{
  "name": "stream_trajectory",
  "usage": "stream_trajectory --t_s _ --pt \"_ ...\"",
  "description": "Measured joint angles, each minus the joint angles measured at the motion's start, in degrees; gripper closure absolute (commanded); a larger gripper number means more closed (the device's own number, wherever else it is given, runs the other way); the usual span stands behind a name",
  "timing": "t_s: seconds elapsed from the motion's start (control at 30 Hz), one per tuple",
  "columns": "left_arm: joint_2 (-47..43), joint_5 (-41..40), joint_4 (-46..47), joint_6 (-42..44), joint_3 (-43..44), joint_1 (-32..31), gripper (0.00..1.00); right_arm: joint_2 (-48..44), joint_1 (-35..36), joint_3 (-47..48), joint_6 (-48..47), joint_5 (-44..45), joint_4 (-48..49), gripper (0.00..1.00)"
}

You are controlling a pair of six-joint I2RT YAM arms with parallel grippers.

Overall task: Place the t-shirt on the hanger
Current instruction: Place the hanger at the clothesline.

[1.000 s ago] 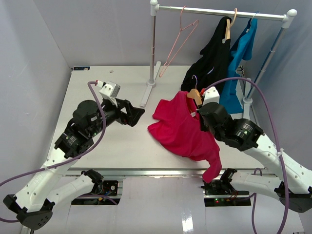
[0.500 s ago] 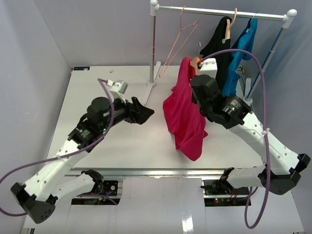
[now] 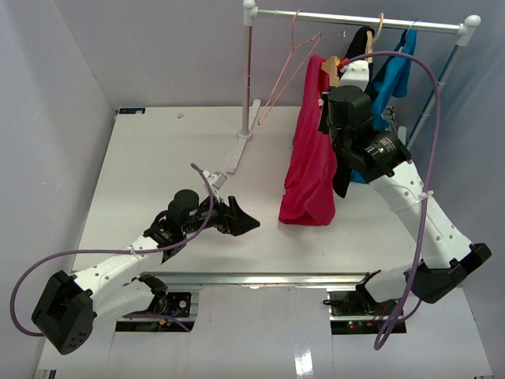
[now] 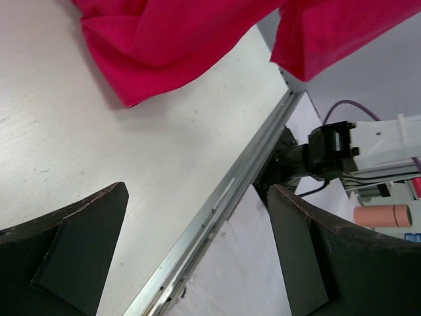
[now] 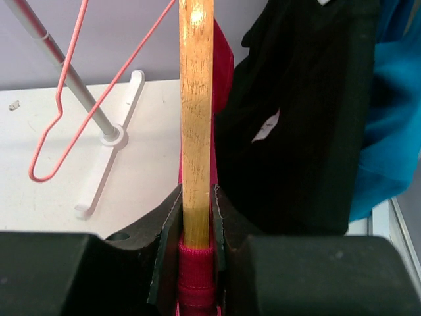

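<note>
While the t-shirt (image 3: 312, 162) hangs from the hanger (image 5: 196, 99) | right tool (image 5: 196, 197) clamped on hanger | left tool (image 4: 197, 191) spread apart

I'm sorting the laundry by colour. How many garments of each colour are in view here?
Magenta-red: 1, the t-shirt
Black: 1, the black garment
Blue: 1, the blue shirt
Total: 3
</note>
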Motion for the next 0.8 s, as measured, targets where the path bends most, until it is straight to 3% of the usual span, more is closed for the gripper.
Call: stream_trajectory --t_s 0.2,0.8 --pt "4.2 -3.0 4.0 1.8 -2.4 -0.3 0.02 3.6 -2.7 0.7 -2.2 -2.0 3.4 0.92" --pt "4.8 -3.9 6.5 4.2 -4.5 -4.1 0.02 7.5 -7.0 3.7 -7.6 -0.4 15.2 0.92"
